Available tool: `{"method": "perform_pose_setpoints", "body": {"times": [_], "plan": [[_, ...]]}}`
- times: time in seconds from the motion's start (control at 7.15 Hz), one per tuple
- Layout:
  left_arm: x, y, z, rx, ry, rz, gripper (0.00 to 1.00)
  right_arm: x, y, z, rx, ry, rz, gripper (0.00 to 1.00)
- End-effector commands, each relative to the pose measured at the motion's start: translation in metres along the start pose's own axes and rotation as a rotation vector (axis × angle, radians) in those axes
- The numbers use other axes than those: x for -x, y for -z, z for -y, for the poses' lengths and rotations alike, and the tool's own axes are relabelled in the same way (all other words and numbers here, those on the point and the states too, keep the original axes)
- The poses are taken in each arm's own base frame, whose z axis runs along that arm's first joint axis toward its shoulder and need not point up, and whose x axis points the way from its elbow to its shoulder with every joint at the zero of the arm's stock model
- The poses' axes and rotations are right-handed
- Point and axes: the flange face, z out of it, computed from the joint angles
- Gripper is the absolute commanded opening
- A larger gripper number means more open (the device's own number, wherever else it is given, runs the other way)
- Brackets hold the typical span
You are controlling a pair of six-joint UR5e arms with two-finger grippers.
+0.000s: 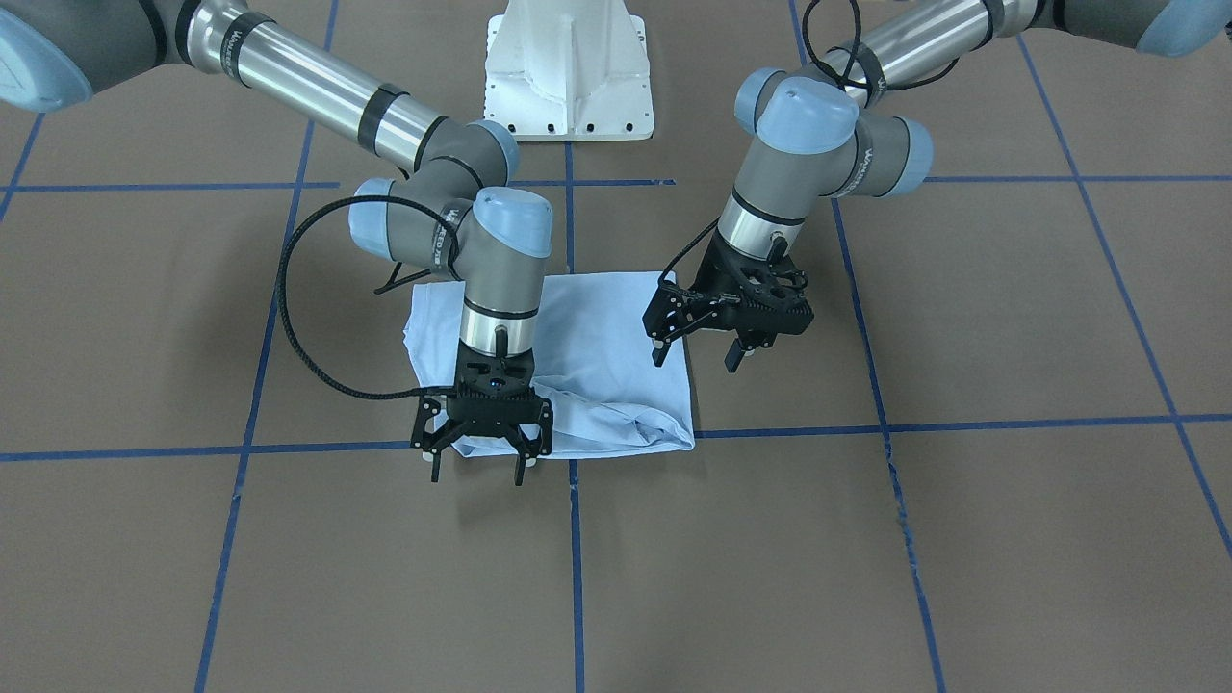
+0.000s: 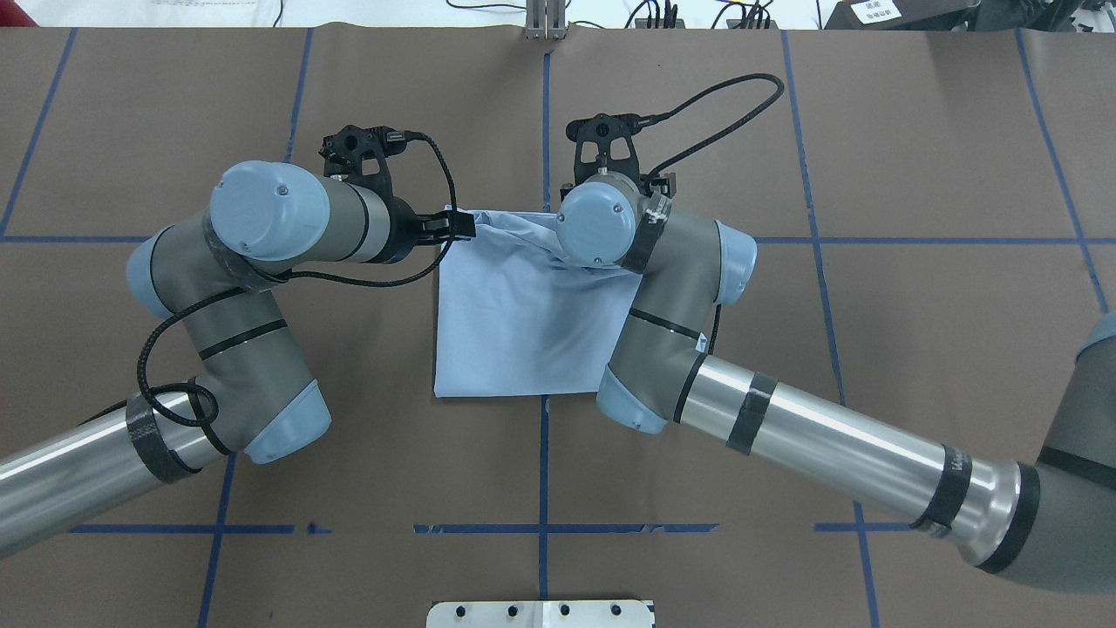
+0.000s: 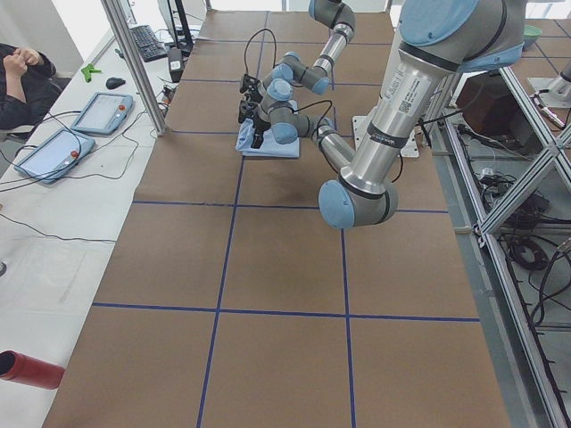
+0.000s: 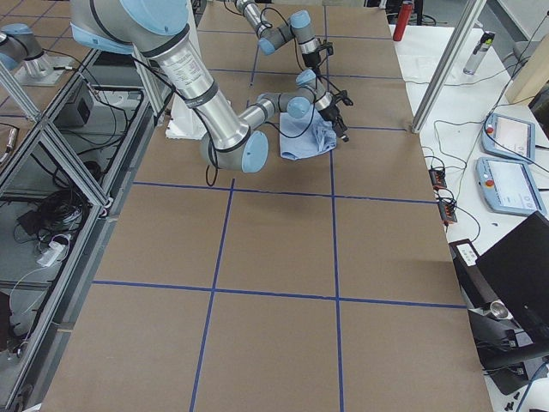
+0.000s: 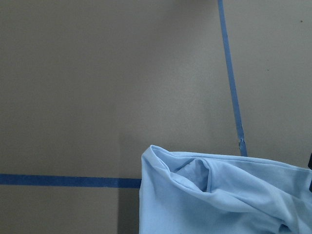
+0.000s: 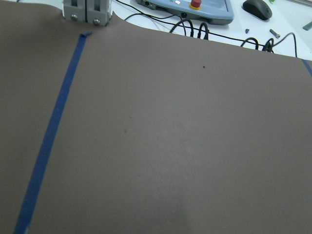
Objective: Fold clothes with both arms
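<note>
The clothes are one pale blue T-shirt, lying folded into a rough rectangle on the brown table. No print or label shows. My left gripper hangs open and empty at the shirt's side edge, one finger over the cloth and one over the table. My right gripper stands open and empty just past the shirt's far edge, its fingertips above the table. In the overhead view the right wrist hides part of that gripper. The left wrist view has a rumpled shirt corner at lower right. The right wrist view holds table and a strip of bench.
Blue tape lines grid the brown table. The white pedestal base stands behind the shirt. A side bench carries teach pendants, and a person sits beside it. A red cylinder lies on that bench.
</note>
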Motion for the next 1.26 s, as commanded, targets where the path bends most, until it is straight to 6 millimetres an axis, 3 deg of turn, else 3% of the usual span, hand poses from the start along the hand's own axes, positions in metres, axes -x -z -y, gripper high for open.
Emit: {"method": "perform_pose_setpoints", "body": {"times": [0.0,0.28,0.42,0.56,0.84,1.12], "plan": [[0.004,0.0,-0.001,0.001,0.002,0.004,1.0,0.005,0.023,0.051,0.076,-0.02,0.141,1.0],[0.003,0.0,-0.001,0.001,0.002,0.003,1.0,0.014,0.086,0.045,0.183,-0.086,0.127,1.0],[0.003,0.0,-0.001,0.001,0.002,0.003,1.0,0.014,0.105,0.016,0.195,-0.077,0.121,1.0],[0.003,0.0,-0.001,0.001,0.002,0.003,1.0,0.012,0.108,-0.026,0.151,-0.035,0.1,1.0],[0.004,-0.001,-0.002,0.003,0.0,0.005,1.0,0.01,0.101,-0.082,0.124,0.024,0.063,1.0],[0.004,-0.001,-0.002,0.003,0.002,0.005,1.0,0.017,0.097,-0.104,0.132,0.052,0.052,1.0]]}}
